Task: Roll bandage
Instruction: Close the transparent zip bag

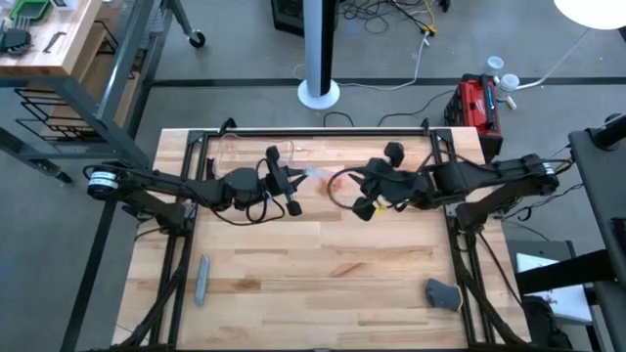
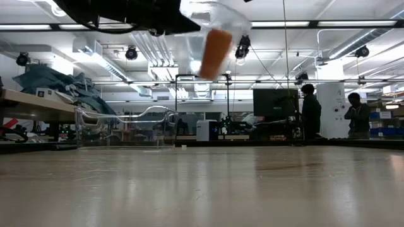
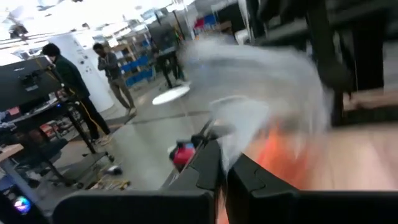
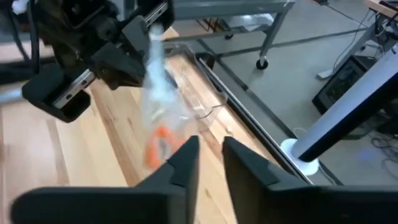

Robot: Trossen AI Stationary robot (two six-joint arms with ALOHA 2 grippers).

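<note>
The bandage (image 4: 158,147) is a small orange roll inside a crinkled clear plastic wrap (image 4: 155,93). It hangs high above the table (image 1: 313,264) in the low view, where the roll (image 2: 216,52) shows through the wrap. My left gripper (image 1: 298,177) is shut on the wrap at the table's far middle. My right gripper (image 4: 210,158) faces it from the right, its fingers a narrow gap apart with nothing seen between them. The wrap's lower end lies just in front of one right finger (image 4: 183,158). Whether it touches that finger, I cannot tell. My left gripper pinches the clear wrap's upper end (image 4: 153,30) between its two fingers (image 3: 208,168). It comes in level from the table's left. The wrap hangs below the fingers, clear of the table, with the orange roll (image 3: 280,155) in its lower part.
A clear plastic tray (image 2: 126,123) stands at the table's far left. A grey bar (image 1: 202,279) lies near the front left, and a dark grey object (image 1: 442,293) lies at the front right. People (image 2: 309,113) stand in the room beyond the table.
</note>
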